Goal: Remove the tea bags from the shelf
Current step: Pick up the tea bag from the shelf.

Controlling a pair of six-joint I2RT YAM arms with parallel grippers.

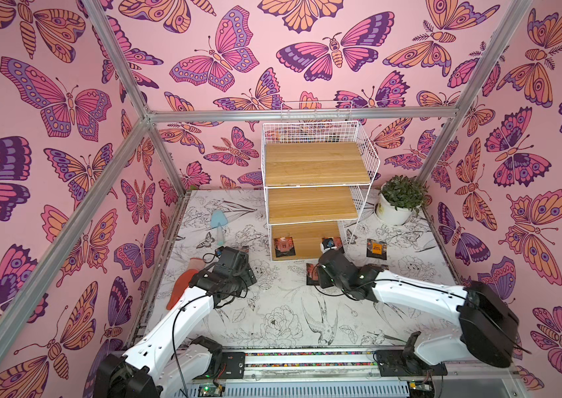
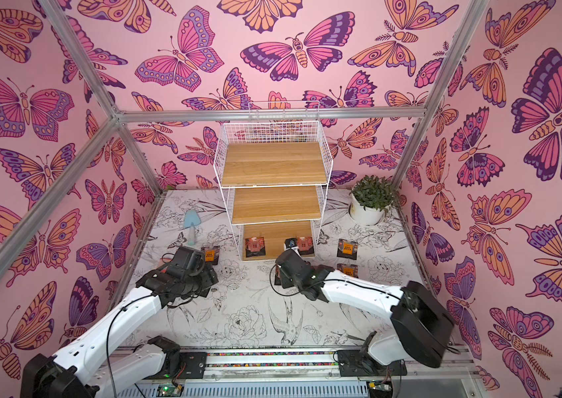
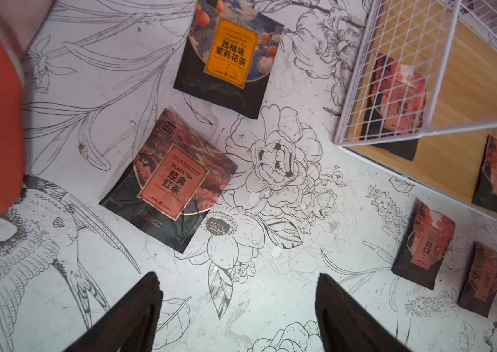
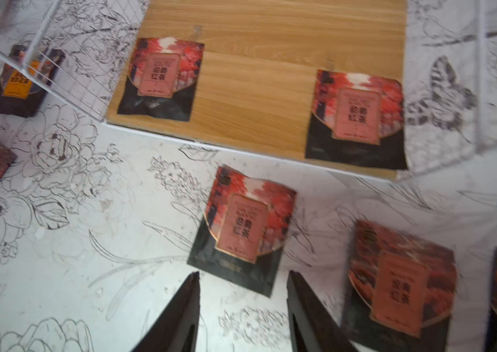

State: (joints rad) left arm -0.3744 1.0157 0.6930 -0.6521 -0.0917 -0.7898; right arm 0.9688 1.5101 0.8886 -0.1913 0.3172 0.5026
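The shelf stands at the back of the table. Two pink-label tea bags lie on its bottom board: one at one end and one at the other. Several more tea bags lie on the table, among them a pink one just ahead of my right gripper. That gripper is open over the table in front of the shelf, with nothing between its fingers. My left gripper hangs open and empty above the table near a pink tea bag and an orange one.
An orange glove lies under the left arm. A pale blue trowel lies left of the shelf. A white pot with a green plant stands to the shelf's right. Metal frame posts and patterned walls close in the table.
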